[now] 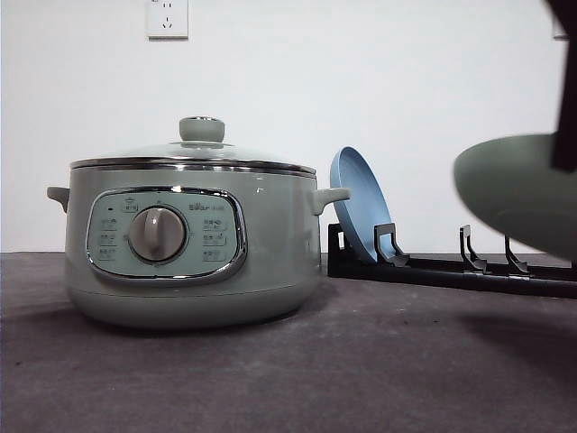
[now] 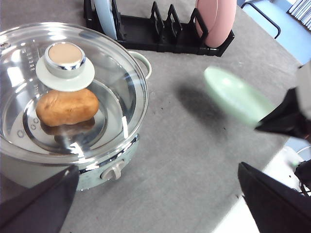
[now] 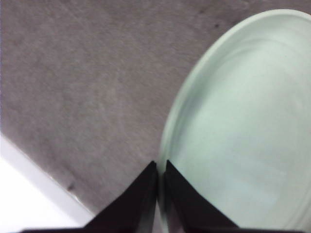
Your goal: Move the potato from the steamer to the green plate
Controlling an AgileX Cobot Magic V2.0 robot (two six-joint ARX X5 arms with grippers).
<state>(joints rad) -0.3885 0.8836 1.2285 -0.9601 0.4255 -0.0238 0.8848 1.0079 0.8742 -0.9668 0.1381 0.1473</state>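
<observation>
1. The potato (image 2: 67,107) lies inside the steamer (image 1: 189,244), under its glass lid (image 2: 73,92), toward the desk's (image 1: 361,361) left side.
2. The right hand (image 3: 160,194) is clamped on the rim of the green plate (image 3: 243,131), holding it tilted in the air above the desk's right side.
3. The left hand (image 2: 155,204) is spread apart, hovering over the steamer.
4. A blue plate (image 1: 361,207) stands in the black rack (image 1: 451,269) along the far edge, a pink plate (image 2: 216,19) at the rack's other end.
</observation>
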